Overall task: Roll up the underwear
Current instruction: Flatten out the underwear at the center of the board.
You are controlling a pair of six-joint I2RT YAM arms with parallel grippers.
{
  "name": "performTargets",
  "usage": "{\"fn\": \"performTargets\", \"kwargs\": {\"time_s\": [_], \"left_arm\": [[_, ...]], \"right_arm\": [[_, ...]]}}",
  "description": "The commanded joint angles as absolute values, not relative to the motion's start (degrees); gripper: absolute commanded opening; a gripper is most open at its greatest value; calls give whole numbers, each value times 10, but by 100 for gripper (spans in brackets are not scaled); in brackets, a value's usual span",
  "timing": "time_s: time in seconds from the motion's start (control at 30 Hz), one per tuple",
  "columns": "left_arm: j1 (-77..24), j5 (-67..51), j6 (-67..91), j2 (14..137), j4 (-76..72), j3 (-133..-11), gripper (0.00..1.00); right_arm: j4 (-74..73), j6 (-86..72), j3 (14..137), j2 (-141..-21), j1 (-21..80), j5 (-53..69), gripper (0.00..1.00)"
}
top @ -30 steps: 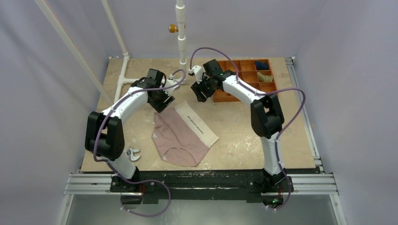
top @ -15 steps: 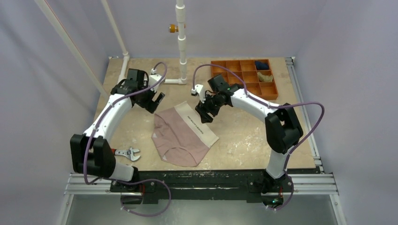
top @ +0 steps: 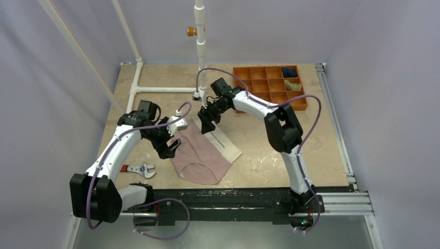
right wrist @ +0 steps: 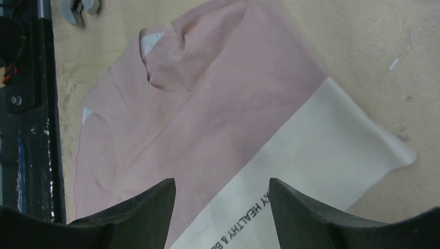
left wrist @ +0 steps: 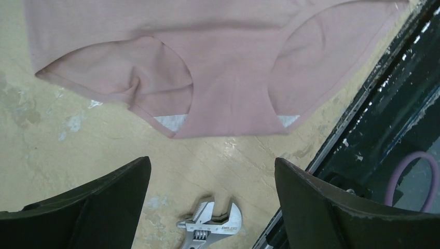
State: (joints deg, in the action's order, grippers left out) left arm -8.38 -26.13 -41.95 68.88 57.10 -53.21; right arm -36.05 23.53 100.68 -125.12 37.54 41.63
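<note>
Beige stone-look table [top: 290, 155], pale walls around it, and we take every place from the underwear [top: 203, 151]. Nearest to us, a black rail [top: 223, 196] runs along the table edge just below the underwear's leg openings. Near-left of the underwear lies 1 adjustable wrench [top: 141, 169], apart from the cloth. The underwear lies spread flat on the table, unrolled: dusty-pink body toward us and a cream band with black print along its far-right edge. In the left wrist view we see a small fold at 1 leg opening.

At the underwear's left edge hangs the left gripper [top: 174, 149], fingers spread wide and holding nothing. It does not touch the cloth. Over the underwear's far corner, where pink meets cream, sits the right gripper [top: 204, 126], fingers spread too and empty.

Far-right of the underwear, well apart, stands an orange compartment tray [top: 259, 67]. It holds 1 dark blue bundle [top: 290, 72] and 1 olive-tan bundle [top: 293, 84] in separate compartments on its right side. Beyond the underwear's far corner rises a white pipe [top: 200, 31].
</note>
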Motion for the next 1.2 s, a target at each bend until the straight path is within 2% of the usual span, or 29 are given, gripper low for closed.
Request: {"fn": "performTargets", "kwargs": {"time_s": [0.0, 0.17, 0.43, 0.8, 1.17], "left_arm": [[-82, -306, -501, 692, 600, -530, 88], [-98, -284, -513, 722, 594, -530, 88], [-172, -223, -510, 777, 567, -524, 88], [-202, -174, -494, 917, 561, -562, 88], [-203, -136, -484, 932, 545, -568, 88]], "right_arm": [[-353, 197, 1083, -1300, 374, 483, 67], [-320, 146, 1107, -1345, 373, 499, 67], [-285, 87, 1094, -1352, 361, 384, 68], [-323, 113, 1072, -1345, 347, 366, 68], [-356, 167, 1042, -1318, 347, 295, 69]]}}
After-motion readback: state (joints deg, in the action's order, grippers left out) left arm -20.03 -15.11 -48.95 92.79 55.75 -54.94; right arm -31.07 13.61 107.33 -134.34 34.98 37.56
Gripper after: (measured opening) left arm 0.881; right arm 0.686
